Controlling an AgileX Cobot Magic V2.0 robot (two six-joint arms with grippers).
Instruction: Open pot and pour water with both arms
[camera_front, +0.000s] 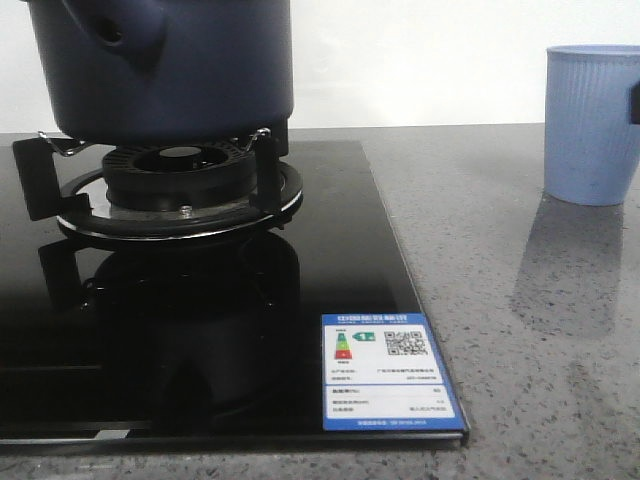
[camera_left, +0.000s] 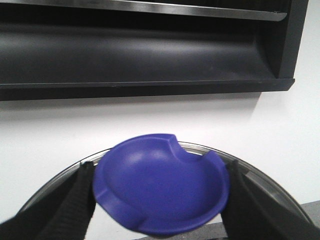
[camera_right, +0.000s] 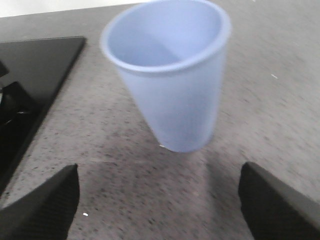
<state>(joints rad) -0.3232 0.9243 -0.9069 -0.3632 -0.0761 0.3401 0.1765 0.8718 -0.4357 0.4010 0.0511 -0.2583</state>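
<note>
The navy-blue pot (camera_front: 160, 65) stands on the gas burner (camera_front: 180, 190) at the far left of the front view; its top is cut off there. In the left wrist view my left gripper (camera_left: 160, 200) is shut on the blue knob (camera_left: 160, 185) of the pot's lid, whose metal rim (camera_left: 250, 167) arcs behind it. The light blue ribbed cup (camera_front: 592, 125) stands upright on the counter at the right. In the right wrist view the cup (camera_right: 170, 80) is a little ahead of my right gripper (camera_right: 157, 200), which is open and empty, its fingers (camera_right: 45, 205) wide apart.
The black glass hob (camera_front: 200, 340) carries a blue-and-white label (camera_front: 388, 372) at its front right corner. The grey speckled counter (camera_front: 520, 350) lies to its right. A dark range hood (camera_left: 140, 50) and white wall show behind the lid.
</note>
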